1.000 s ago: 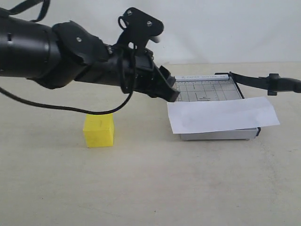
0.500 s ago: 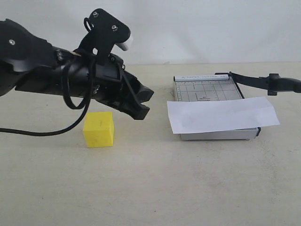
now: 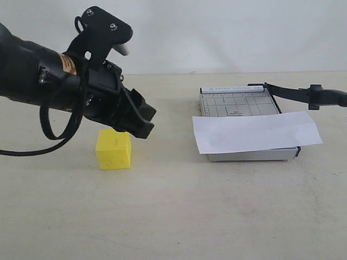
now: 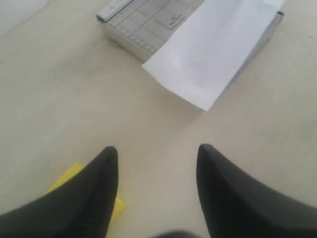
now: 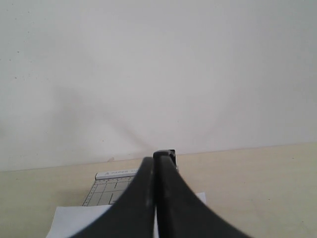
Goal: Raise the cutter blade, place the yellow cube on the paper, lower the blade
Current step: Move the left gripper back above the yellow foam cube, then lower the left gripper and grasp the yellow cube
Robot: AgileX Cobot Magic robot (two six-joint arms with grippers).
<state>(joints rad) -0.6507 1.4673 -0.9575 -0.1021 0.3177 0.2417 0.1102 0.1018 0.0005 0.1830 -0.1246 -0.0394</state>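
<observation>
The yellow cube (image 3: 114, 150) rests on the table left of the grey gridded cutter board (image 3: 236, 103). My left gripper (image 3: 142, 122) hovers part open, well above the table; in the left wrist view (image 4: 157, 151) one finger covers most of the cube (image 4: 68, 174). The paper (image 3: 255, 132) lies across the board's front, overhanging both sides. The cutter blade (image 3: 287, 92) is raised off the board's right edge. My right gripper (image 3: 314, 96) holds its outer end, fingers pressed together (image 5: 156, 161).
The cutter board (image 4: 143, 20) and paper (image 4: 213, 54) lie ahead of the left gripper. Bare beige table stretches between cube and board and along the front. A white wall stands behind the table.
My left arm has swung left, away from the cutter board and toward the yellow cube. The raised blade, the paper and the right gripper have stayed put.
</observation>
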